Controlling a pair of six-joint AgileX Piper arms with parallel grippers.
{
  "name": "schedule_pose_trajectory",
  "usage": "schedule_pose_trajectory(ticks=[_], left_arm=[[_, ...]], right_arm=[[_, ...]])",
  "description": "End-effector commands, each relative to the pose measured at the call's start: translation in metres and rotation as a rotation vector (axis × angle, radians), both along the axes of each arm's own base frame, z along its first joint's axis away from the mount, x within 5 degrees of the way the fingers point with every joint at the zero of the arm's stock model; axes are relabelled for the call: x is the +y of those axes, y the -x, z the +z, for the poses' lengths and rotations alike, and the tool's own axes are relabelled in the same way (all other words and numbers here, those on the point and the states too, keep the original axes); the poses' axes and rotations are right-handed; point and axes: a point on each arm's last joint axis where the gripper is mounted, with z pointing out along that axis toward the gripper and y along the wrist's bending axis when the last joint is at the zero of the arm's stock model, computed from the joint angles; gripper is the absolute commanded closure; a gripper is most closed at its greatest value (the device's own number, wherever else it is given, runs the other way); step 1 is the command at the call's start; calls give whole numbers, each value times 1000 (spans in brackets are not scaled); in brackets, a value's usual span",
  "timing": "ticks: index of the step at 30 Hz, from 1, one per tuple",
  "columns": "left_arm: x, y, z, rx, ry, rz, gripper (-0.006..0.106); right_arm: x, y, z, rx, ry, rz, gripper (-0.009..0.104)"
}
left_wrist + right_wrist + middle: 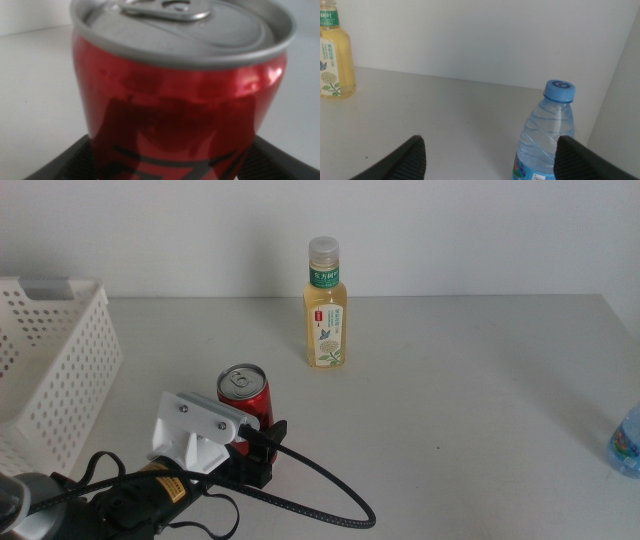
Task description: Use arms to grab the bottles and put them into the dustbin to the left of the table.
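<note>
A red soda can [245, 394] with a silver top stands upright on the table [460, 380], near the front left. My left gripper [262, 446] is open at the can's middle. In the left wrist view the can [180, 100] fills the picture, with one dark jaw close on each side of it. The pale-yellow tea bottle [325, 308] stands farther back at the middle. A clear blue-capped water bottle [628, 442] shows at the right edge. My right gripper [490, 150] waits open well short of the water bottle [547, 135]. The white perforated dustbin [60, 370] sits at the left.
A black cable [320, 492] loops from the left wrist across the table's front. A white wall runs behind the table. In the right wrist view the tea bottle [335, 55] stands far off from the water bottle.
</note>
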Motion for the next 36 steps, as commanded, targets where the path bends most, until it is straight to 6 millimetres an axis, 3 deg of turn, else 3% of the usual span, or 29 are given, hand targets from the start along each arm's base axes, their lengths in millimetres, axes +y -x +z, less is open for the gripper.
schedule_pose_trajectory(ticks=[1,9,14,19,25,31,36], left_arm=[[-3,-5,26,-170,130,5,16],[-2,-6,26,-172,128,22,69],[-2,-5,28,-171,118,22,92],[-1,-4,46,-189,125,24,95],[-4,-14,77,-30,40,47,95],[-6,-29,128,81,-58,74,95],[7,-45,173,233,-145,156,95]], right_arm=[[-1,2,11,-105,18,-12,30],[-1,2,11,-105,18,-12,30],[-1,2,11,-105,18,-12,30],[-1,2,11,-105,18,-12,30],[-1,2,11,-105,18,-12,30],[-1,2,11,-105,18,-12,30],[-1,2,11,-105,18,-12,30]])
